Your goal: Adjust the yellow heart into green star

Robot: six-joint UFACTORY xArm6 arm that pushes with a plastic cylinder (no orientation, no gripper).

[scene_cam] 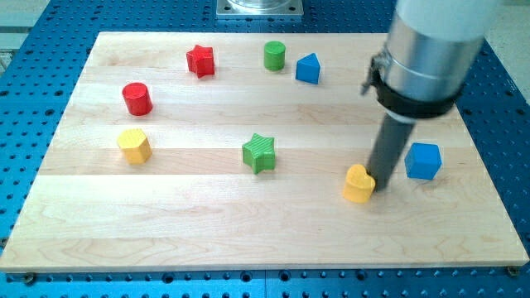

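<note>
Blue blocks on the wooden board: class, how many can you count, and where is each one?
2. A blue triangular block sits near the view's top, right of the green cylinder. A blue cube sits at the view's right, beside my tip. The arm could hide others.

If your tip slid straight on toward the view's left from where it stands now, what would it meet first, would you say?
My tip sits just at the view's right of the yellow heart, apparently touching it, so the heart comes first. Further along that line, slightly up, stands the green star; depth makes alignment uncertain.
</note>
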